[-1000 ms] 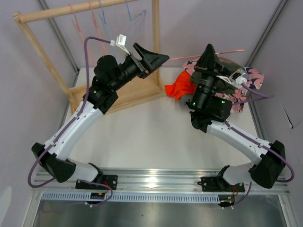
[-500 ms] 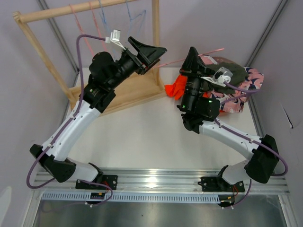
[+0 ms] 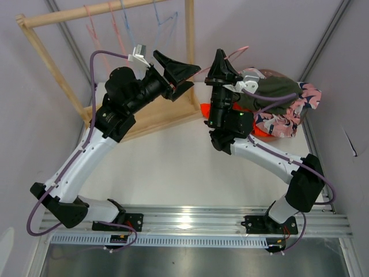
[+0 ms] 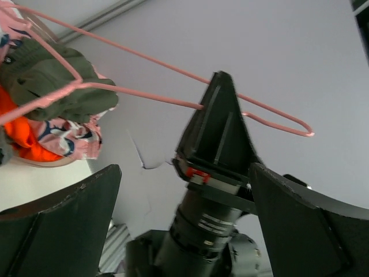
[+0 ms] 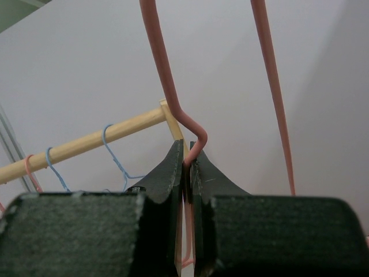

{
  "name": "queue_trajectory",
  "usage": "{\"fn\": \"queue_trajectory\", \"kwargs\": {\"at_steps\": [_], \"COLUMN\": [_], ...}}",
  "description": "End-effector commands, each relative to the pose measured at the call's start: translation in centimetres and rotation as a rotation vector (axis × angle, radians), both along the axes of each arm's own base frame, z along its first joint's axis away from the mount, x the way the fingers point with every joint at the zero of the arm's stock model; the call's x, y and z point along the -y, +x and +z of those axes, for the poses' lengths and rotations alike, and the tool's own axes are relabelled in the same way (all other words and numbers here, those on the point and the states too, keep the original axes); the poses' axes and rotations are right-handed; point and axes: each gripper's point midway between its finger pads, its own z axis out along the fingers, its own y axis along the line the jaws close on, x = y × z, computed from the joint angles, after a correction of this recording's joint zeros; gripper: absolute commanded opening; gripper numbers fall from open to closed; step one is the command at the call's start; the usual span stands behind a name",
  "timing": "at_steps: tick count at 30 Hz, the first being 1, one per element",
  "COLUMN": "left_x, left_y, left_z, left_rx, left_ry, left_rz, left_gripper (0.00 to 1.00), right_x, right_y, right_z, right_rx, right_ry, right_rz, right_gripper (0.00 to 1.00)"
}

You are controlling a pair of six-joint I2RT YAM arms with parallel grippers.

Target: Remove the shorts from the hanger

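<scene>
My right gripper (image 3: 219, 60) is shut on the wire of a pink hanger (image 3: 237, 52), raised above the table's far side. In the right wrist view the shut gripper (image 5: 187, 164) pinches the hanger (image 5: 167, 86) at a bend. My left gripper (image 3: 177, 71) is open and empty, just left of the right one; in its wrist view the open gripper (image 4: 184, 225) faces the hanger (image 4: 138, 55). Shorts lie piled at the far right: dark olive (image 3: 278, 89), pink patterned (image 3: 288, 115) and orange (image 3: 205, 109). The hanger's wide end is clear of the olive shorts (image 4: 52, 81).
A wooden rack (image 3: 98, 10) stands at the far left with pink and blue empty hangers (image 3: 124, 20) on its bar; its base (image 3: 155, 115) lies under the left arm. The bar and blue hangers also show in the right wrist view (image 5: 86, 141). Walls close both sides.
My right gripper has moved left toward the rack, carrying the pink hanger away from the pile. My left gripper has shifted slightly left and stayed open.
</scene>
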Motion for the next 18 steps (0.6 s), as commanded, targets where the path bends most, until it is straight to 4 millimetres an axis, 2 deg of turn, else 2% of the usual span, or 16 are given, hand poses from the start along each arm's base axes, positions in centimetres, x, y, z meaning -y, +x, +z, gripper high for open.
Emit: {"fn": "queue_trajectory", "kwargs": {"at_steps": [1,3,5,6,13,18], "left_x": [0.2,0.6,0.5,0.4,0.6,0.2], "left_y": [-1.3,-0.5,0.2,0.3,2.0,3.3], "left_z": [1.7,0.7,0.2,0.8,0.6,0.7], "left_rx": [-0.028,-0.068,-0.088,-0.101,-0.189,-0.236], "left_ry": [-0.088,-0.125,-0.157,-0.205,-0.337,-0.414], "left_rz": [-0.063,-0.061,-0.058,-0.07,-0.133,-0.142], "left_gripper": [0.99,0.99,0.98,0.98,0.97,0.97], "right_x": [3.2,3.0,3.3,3.0,2.1,2.5], "right_y": [-3.6,-3.9,-4.9,-5.4,-9.7,-11.5], "right_z": [3.8,3.3,3.9,4.3,7.1,7.7], "right_rx": [0.186,0.19,0.218,0.245,0.399,0.433], "right_ry": [0.153,0.163,0.193,0.18,0.13,0.146], "right_rz": [-0.002,0.03,0.08,0.105,0.222,0.273], "right_gripper": [0.0,0.0,0.0,0.0,0.0,0.0]}}
